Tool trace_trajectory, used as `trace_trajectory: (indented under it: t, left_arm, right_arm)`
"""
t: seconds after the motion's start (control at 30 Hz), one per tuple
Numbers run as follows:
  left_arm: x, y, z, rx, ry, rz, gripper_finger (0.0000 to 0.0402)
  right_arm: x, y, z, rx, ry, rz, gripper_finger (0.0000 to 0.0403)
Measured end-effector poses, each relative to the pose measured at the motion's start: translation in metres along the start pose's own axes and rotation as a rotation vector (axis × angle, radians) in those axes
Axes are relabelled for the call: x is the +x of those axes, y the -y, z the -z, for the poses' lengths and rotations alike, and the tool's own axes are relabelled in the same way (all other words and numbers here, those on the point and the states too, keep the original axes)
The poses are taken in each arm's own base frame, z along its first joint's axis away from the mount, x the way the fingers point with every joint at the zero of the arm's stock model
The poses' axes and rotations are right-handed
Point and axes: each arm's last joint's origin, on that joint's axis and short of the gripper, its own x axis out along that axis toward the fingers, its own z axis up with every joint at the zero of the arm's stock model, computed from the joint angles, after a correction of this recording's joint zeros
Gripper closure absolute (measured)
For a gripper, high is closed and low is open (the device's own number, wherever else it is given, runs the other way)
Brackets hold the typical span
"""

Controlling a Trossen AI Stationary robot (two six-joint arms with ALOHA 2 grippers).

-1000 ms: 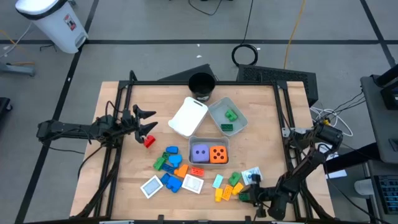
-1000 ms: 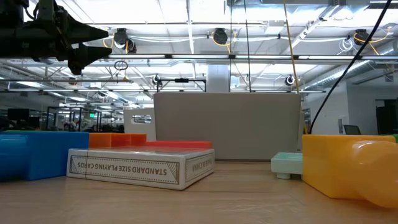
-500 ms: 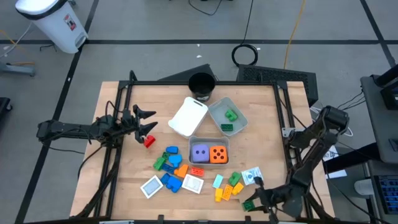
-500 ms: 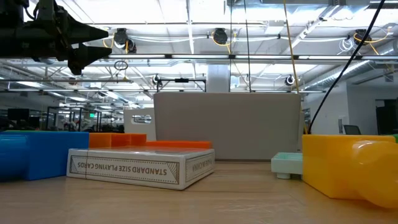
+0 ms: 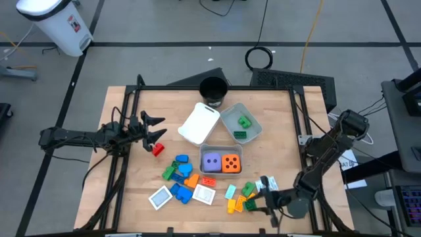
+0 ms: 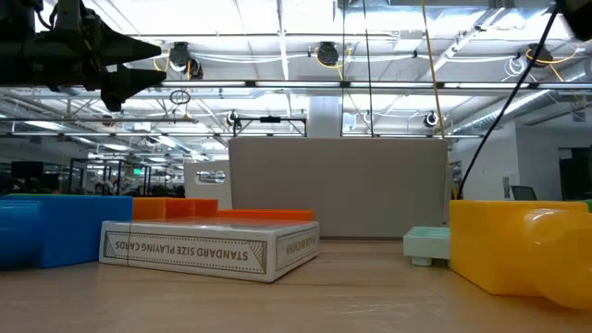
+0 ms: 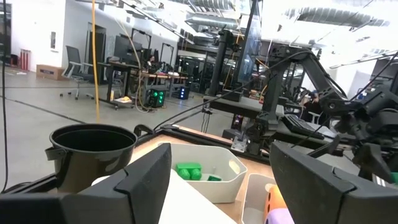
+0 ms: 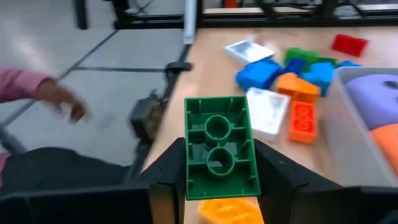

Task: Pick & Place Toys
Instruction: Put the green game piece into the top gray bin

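We count two dice (image 5: 221,162) and three tiles (image 5: 203,195); our right claw (image 8: 219,163) grips a green block (image 8: 219,147), the left claw (image 5: 152,127) half-open, empty.

A black cup (image 5: 213,91) stands beside white tray (image 5: 199,123) and grey tray (image 5: 241,122).
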Motion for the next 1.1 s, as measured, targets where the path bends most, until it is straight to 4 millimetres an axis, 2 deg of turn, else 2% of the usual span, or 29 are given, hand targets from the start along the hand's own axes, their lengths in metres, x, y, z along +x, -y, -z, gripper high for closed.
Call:
trace_trajectory:
  t: [0.23,0.43,0.57,0.7,0.8,0.93,1.1]
  left_arm:
    - [0.000,0.000,0.000,0.000,0.000,0.000,0.0123]
    - [0.000,0.000,0.000,0.000,0.000,0.000,0.0123]
    - [0.000,0.000,0.000,0.000,0.000,0.000,0.0123]
    - [0.000,0.000,0.000,0.000,0.000,0.000,0.0123]
    - [0.000,0.000,0.000,0.000,0.000,0.000,0.0123]
    - [0.000,0.000,0.000,0.000,0.000,0.000,0.0123]
    - [0.000,0.000,0.000,0.000,0.001,0.000,0.0124]
  right_arm:
    - [0.025,0.036,-0.014,-0.018,-0.001,0.112,0.0285]
    - [0.042,0.084,-0.031,-0.027,-0.027,0.196,0.0293]
    - [0.041,0.123,-0.044,-0.024,-0.050,0.324,0.0288]
    - [0.030,0.163,-0.052,-0.001,-0.097,0.459,0.0293]
    - [0.021,0.193,-0.048,0.034,-0.108,0.558,0.0295]
    - [0.011,0.232,-0.032,0.102,-0.153,0.654,0.0284]
    - [0.003,0.263,-0.010,0.186,-0.154,0.666,0.0278]
